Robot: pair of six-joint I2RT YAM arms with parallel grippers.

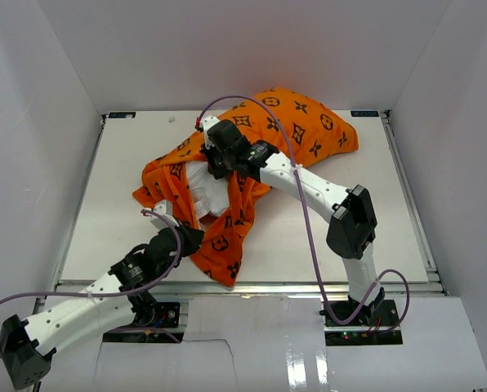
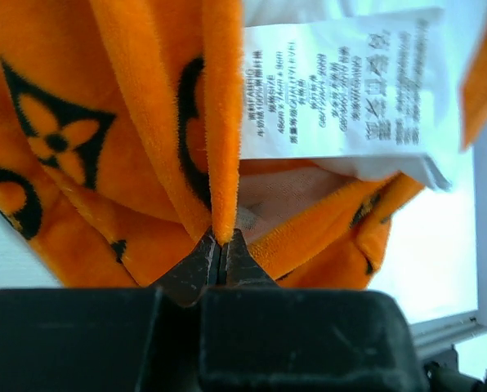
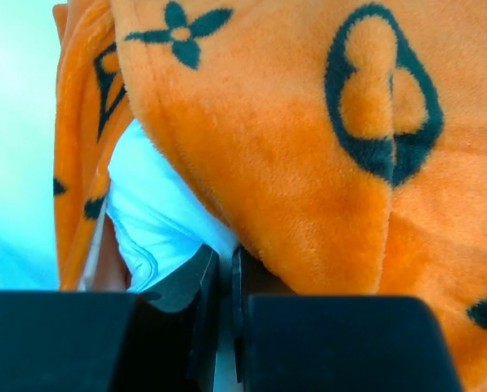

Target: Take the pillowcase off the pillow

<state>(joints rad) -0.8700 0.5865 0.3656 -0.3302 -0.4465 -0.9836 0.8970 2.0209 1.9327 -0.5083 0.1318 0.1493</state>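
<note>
The orange pillowcase (image 1: 305, 122) with black motifs lies across the table from the far right down to a loose flap near the front (image 1: 227, 249). At its open end the white pillow (image 1: 207, 186) shows. My left gripper (image 1: 190, 235) is shut on a folded hem of the pillowcase (image 2: 221, 220), with the jaws pressed together on the orange edge. My right gripper (image 1: 213, 167) reaches over the opening and is shut on a pinch of the pillow (image 3: 166, 216), right beside the pillowcase (image 3: 292, 163) rim.
A white care label (image 2: 341, 90) hangs inside the pillowcase opening. The white table (image 1: 113, 204) is boxed in by white walls at the left, right and back. A metal rail (image 1: 309, 286) runs along its front edge, with both arm bases just below it.
</note>
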